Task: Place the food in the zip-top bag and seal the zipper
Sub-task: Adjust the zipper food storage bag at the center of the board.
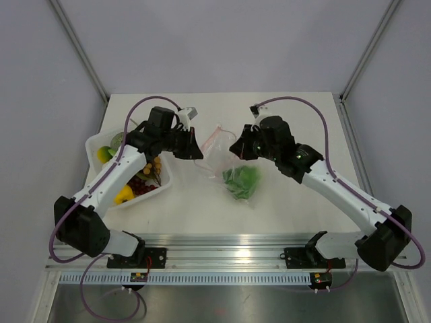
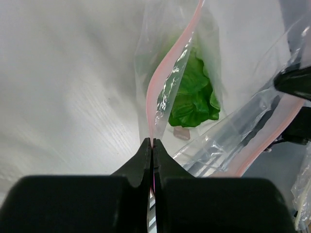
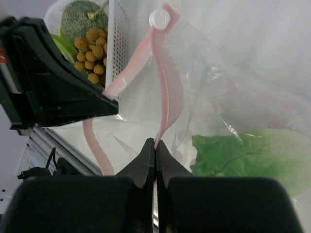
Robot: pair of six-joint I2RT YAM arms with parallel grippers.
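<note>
A white desk (image 1: 289, 114) with a faint wood grain fills the middle of the scene, closed in on the left, right and far sides by plain pale grey walls (image 1: 202, 40). Two slanting metal posts (image 1: 74, 40) rise from its far corners. Along the near edge runs a metal rail (image 1: 222, 239) that carries both arm bases, and purple cables (image 1: 323, 121) loop over the arms.

The zip-top bag (image 1: 217, 160) is at the middle of the desk, between the two arms, with its mouth pulled apart. The left jaws are pressed together on the pink-red zipper (image 2: 167, 63) on the left side of the mouth. The right jaws are pinched on the strip on the right side. The green lettuce (image 1: 242, 180) is inside the bag, at its near end, resting on the desk.

A white tray (image 1: 91, 144) stands on the left part of the desk, beside the left arm. It holds the bunch of tan-brown balls (image 3: 90, 53), the dark red grapes (image 1: 138, 183), a yellow piece (image 1: 124, 196) and a round green fruit (image 3: 83, 17)
</note>
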